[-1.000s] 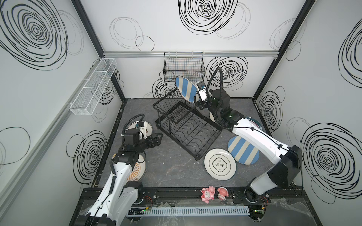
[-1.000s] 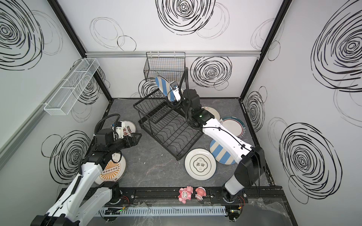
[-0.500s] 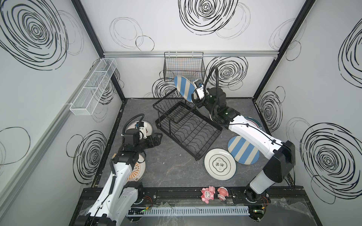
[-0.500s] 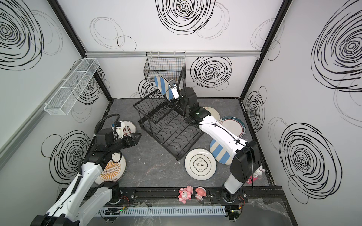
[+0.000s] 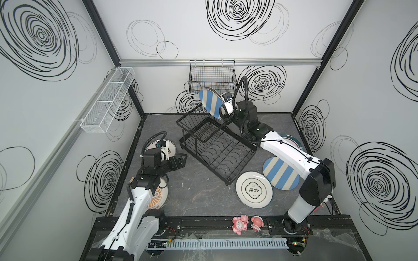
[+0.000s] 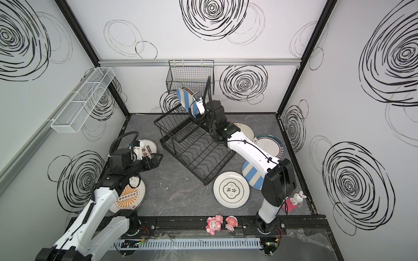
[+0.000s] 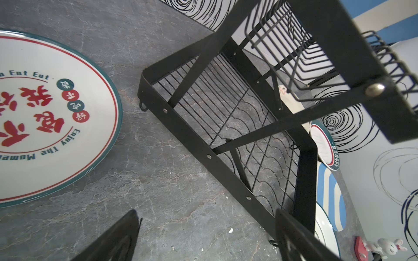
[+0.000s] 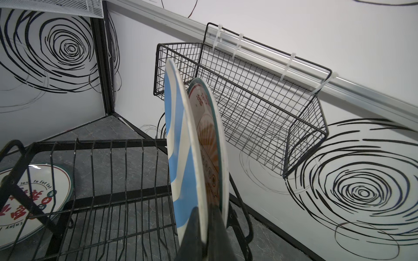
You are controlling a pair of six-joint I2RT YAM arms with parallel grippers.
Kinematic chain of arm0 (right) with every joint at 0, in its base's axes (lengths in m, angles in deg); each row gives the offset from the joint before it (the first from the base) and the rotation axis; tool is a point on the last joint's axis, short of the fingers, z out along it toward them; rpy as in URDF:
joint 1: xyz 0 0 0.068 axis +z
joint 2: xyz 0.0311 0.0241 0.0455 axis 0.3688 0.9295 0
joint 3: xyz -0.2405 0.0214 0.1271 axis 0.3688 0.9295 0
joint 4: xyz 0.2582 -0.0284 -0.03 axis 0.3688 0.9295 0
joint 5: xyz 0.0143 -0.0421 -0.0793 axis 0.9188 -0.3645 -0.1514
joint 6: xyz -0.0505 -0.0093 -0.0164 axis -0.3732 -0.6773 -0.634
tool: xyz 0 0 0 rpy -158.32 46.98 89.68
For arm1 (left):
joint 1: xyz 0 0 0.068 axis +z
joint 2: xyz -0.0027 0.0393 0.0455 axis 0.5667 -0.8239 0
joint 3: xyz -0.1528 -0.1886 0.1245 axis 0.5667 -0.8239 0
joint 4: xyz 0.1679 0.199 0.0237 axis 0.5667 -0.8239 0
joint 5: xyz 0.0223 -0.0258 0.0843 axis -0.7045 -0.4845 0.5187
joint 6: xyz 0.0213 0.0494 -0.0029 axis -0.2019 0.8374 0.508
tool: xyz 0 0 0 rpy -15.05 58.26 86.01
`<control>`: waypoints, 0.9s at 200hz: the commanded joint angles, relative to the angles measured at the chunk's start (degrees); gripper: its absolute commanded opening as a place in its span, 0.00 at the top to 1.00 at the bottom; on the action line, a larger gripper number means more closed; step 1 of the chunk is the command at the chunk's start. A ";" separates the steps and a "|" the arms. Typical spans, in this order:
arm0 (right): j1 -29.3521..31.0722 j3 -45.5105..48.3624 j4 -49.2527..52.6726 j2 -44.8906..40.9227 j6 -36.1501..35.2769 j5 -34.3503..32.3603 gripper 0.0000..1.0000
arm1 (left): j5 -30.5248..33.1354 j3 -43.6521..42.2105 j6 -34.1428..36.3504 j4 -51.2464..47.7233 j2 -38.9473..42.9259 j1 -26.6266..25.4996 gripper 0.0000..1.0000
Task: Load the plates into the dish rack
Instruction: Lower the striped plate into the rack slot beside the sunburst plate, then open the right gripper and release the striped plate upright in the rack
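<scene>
My right gripper (image 5: 220, 113) (image 8: 204, 209) is shut on the rim of a blue-and-cream striped plate (image 5: 210, 105) (image 8: 178, 140). It holds the plate upright over the upper basket of the black dish rack (image 5: 203, 167) (image 8: 101, 176). An orange sunburst plate (image 8: 209, 135) stands close behind it; its support is hidden. My left gripper (image 5: 181, 159) (image 7: 208, 214) is open over bare floor by the rack's left side (image 7: 203, 153). Flat on the floor lie a red-lettered plate (image 7: 45, 113), an orange sunburst plate (image 6: 129, 198), a green-medallion plate (image 5: 253, 189), a second striped plate (image 5: 281, 174) and a teal-rimmed plate (image 6: 269, 144).
A boxy black wire basket (image 5: 212, 76) hangs on the back wall right behind the held plate. A white mesh basket (image 5: 106, 101) hangs on the left wall. Pink figurines (image 5: 246, 222) sit at the front rail, and a rabbit figurine (image 6: 297, 196) stands at the right.
The right arm has carried the striped plate a little to the left and toward the back wall. The left arm has stayed put.
</scene>
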 commanded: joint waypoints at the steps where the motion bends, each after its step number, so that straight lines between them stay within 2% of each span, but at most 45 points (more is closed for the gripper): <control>1: -1.54 -2.20 -2.76 0.77 0.63 -2.36 1.00 | 3.53 0.42 0.02 -0.81 -0.80 -0.46 0.04; 64: -1.56 -2.17 -2.90 1.35 1.32 -6.02 1.00 | 5.61 0.06 -1.13 -1.26 -0.36 -1.16 0.04; 105: -0.91 -1.88 -4.26 -0.65 4.43 -7.56 1.00 | 4.82 -2.54 -5.38 1.33 0.18 -1.67 0.04; 144: 0.02 -1.13 -5.80 -2.93 4.96 -11.11 1.00 | 5.26 -2.25 -5.08 0.90 -0.07 -1.95 0.04; 180: 0.11 0.30 -6.98 -4.59 5.19 -11.47 1.00 | 5.05 -2.25 -5.00 1.07 -0.10 -1.95 0.04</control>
